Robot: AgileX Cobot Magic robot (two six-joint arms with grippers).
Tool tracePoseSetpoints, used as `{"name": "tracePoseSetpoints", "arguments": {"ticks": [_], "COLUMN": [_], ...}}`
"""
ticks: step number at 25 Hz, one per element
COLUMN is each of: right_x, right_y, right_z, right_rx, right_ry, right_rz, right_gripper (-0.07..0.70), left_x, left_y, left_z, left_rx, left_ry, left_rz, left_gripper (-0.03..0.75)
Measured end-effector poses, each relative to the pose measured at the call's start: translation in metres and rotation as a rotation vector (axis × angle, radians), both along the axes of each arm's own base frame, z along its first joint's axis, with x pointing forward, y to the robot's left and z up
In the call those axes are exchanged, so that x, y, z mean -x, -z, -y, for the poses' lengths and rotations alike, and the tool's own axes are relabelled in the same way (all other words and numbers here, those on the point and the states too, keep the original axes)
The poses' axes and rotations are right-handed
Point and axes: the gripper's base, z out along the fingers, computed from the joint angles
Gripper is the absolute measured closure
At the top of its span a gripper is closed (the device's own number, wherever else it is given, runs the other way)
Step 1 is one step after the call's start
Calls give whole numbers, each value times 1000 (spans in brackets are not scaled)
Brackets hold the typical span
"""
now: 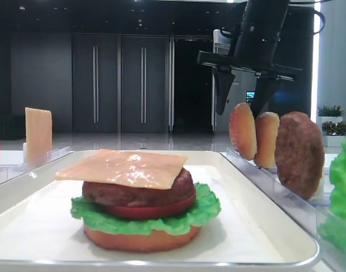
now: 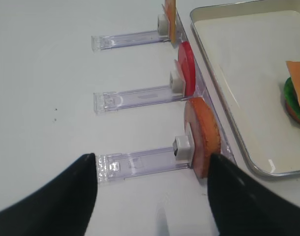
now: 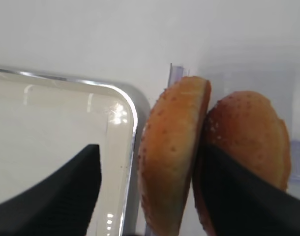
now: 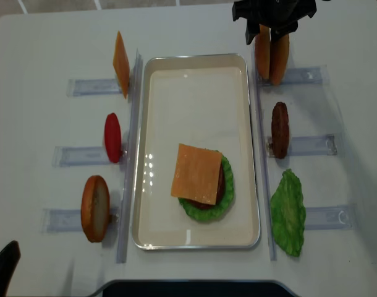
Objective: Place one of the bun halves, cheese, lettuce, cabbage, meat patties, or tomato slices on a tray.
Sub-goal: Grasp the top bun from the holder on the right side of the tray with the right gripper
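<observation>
Two speckled bun halves stand on edge in a rack right of the cream tray (image 4: 176, 105). My right gripper (image 4: 264, 34) hangs open over the left bun half (image 3: 172, 147). One finger (image 3: 66, 196) stays off the bun, over the tray corner. The other finger (image 3: 248, 196) sits in the gap before the second bun half (image 3: 253, 123). On the tray lies a stack with a cheese slice (image 4: 198, 173) on top, then patty, tomato, lettuce and a smooth bun. My left gripper (image 2: 152, 164) is open and empty above the table.
Clear racks line both sides of the tray. On the left they hold a cheese slice (image 4: 120, 55), a tomato slice (image 4: 112, 137) and a smooth bun half (image 4: 94, 208). On the right stand a meat patty (image 4: 279, 129) and a lettuce leaf (image 4: 288, 211).
</observation>
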Motion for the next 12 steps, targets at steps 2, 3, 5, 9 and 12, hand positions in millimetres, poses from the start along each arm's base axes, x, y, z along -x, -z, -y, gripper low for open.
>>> {"name": "tracePoseSetpoints", "arguments": {"ticks": [2,3,5,9,12], "right_x": [-1,-1,-1,-3,-3], "right_y": [3,4,4,4,4], "right_z": [0,0,0,1,1], "right_rx": [2,6,10,26,30], "right_ry": [0,0,-1,-4,-6], "right_rz": [-6,-8,-2,13,16], "right_gripper": [181,181,181,181,187], "left_x": [0,0,0,0,0], "left_y": [0,0,0,0,0], "left_z": [0,0,0,0,0], "left_rx": [0,0,0,0,0], "left_ry": [0,0,0,0,0], "left_rz": [0,0,0,0,0], "left_gripper": [181,181,181,181,181]}}
